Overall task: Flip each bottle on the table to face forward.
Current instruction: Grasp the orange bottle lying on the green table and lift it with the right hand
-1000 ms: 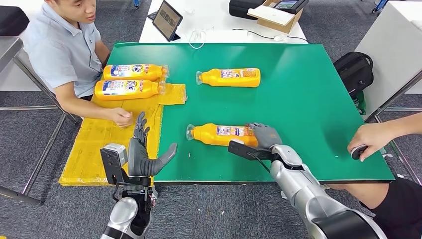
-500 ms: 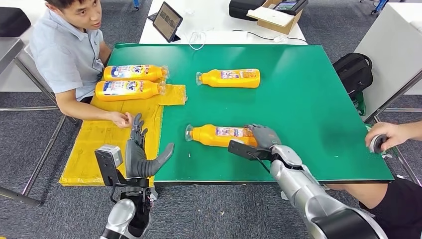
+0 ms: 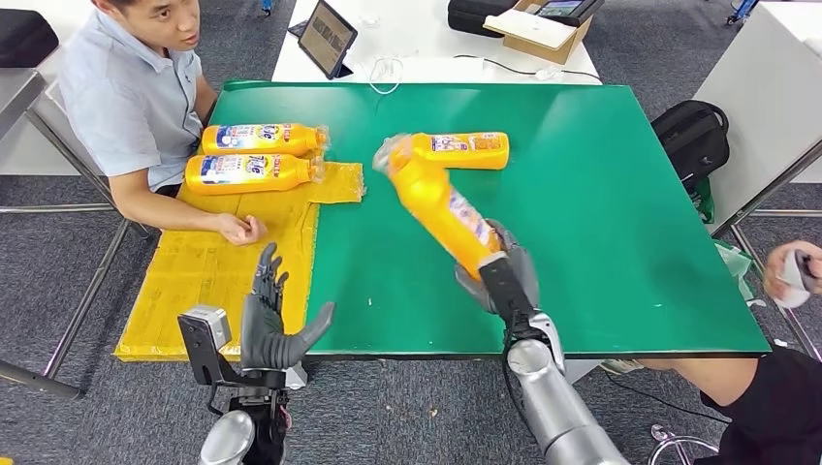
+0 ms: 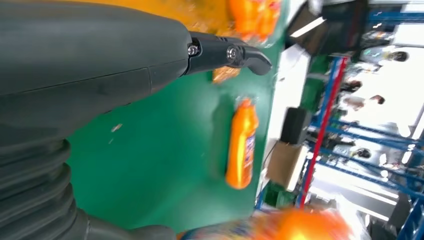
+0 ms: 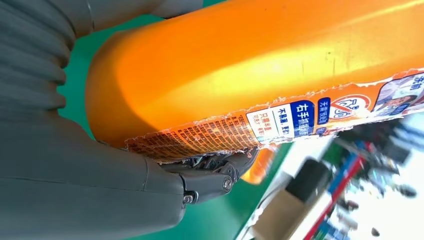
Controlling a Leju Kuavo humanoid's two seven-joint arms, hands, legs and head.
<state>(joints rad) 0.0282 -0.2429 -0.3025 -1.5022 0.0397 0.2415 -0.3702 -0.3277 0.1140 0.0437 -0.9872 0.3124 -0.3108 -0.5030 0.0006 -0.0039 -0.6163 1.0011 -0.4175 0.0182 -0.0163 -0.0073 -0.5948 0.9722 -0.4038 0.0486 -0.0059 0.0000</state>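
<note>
Right hand (image 3: 502,274), low and just right of centre in the head view, clamped around the base of an orange bottle (image 3: 438,201) and holding it lifted off the green table (image 3: 620,213), tilted so the cap end points toward the upper left of the frame and overlaps the neck of a second bottle (image 3: 460,149). In the right wrist view, the same held bottle (image 5: 260,65) pressed against the grey thumb, small-print label running along its side, torn at the edge. Second bottle lying flat in the upper middle of the head view, cap to the left, label up; seen too in the left wrist view (image 4: 242,145) as an orange shape lying on green. Two more bottles (image 3: 260,155) lying side by side at upper left, the nearer one partly on a yellow sheet (image 3: 199,276) that hangs over the table's left edge. Left hand (image 3: 274,320) at lower left, raised over the yellow sheet near the table's front edge, fingers apart, thumb out to the right, holding nothing. Seated person (image 3: 126,97) in a light shirt at upper left, fist resting on the yellow sheet. Another person's hand (image 3: 793,271) at the right edge, holding a small pale thing. Tablet (image 3: 326,39) propped on the white table beyond.
</note>
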